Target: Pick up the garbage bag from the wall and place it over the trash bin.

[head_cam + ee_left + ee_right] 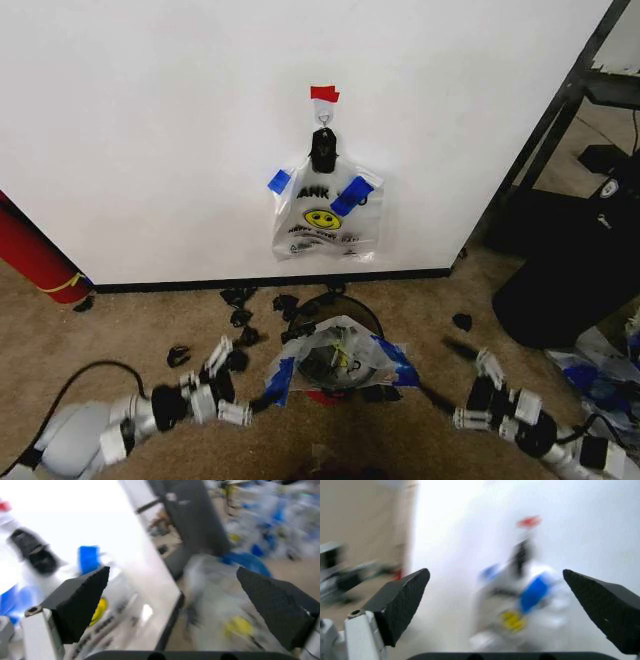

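Observation:
The garbage bag [340, 362], crinkly and see-through with blue tape at its rim, sits spread over the trash bin [320, 397], of which a bit of red shows under the bag. The bin stands on the carpet in front of the wall [150, 130]. My left gripper [255, 378] is open just left of the bag, and my right gripper [440, 375] is open to its right, neither holding anything. In the left wrist view the left gripper [172, 603] has its jaws wide apart, with the garbage bag [225, 618] beyond. The right gripper [495, 603] is open too.
A similar flat smiley bag [322, 215] hangs on the wall from a black clip [322, 148] under a red tape piece [324, 94]. Several black clips [240, 318] litter the carpet. A red cylinder [35, 255] leans at the left, dark furniture [570, 260] at the right.

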